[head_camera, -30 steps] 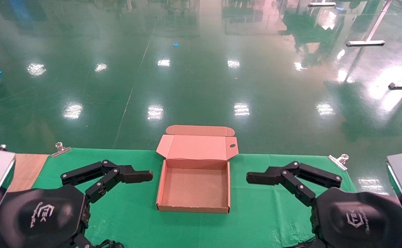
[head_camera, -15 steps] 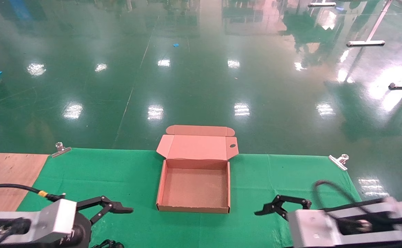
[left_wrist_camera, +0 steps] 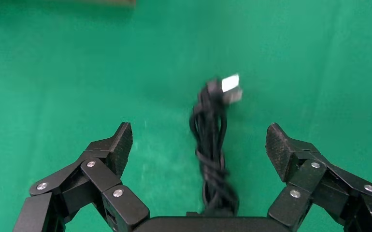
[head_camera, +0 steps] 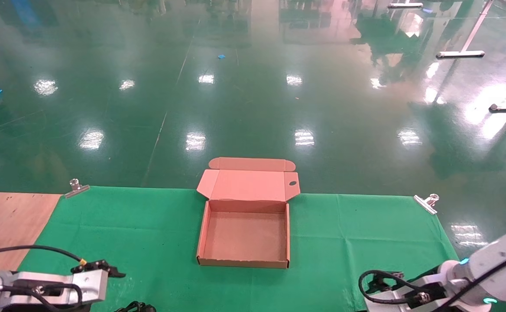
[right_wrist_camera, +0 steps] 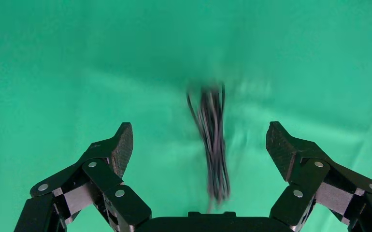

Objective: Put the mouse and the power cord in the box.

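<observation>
The brown cardboard box [head_camera: 244, 262] lies open and empty on the green cloth, its lid folded back. My left gripper [head_camera: 105, 271] hangs near the table's front left and is open. In the left wrist view my left gripper [left_wrist_camera: 198, 135] straddles the power cord [left_wrist_camera: 213, 145], a thick black bundle with a silver-tipped plug, without touching it. My right gripper [head_camera: 381, 281] is at the front right, also open. In the right wrist view my right gripper [right_wrist_camera: 198, 135] hovers over a bundle of thin black cable [right_wrist_camera: 213, 140]. The mouse body is out of view.
The green cloth [head_camera: 344, 234] is held by metal clips [head_camera: 426, 203] at its far corners. Bare wooden tabletop [head_camera: 6, 216] shows at the left. Beyond the far table edge lies the shiny green floor. A bit of black cable [head_camera: 137, 307] peeks in at the front edge.
Both arms have dropped from beside the box to the front edge of the table. The wrists have turned to point downward over the cables. The box has not moved.
</observation>
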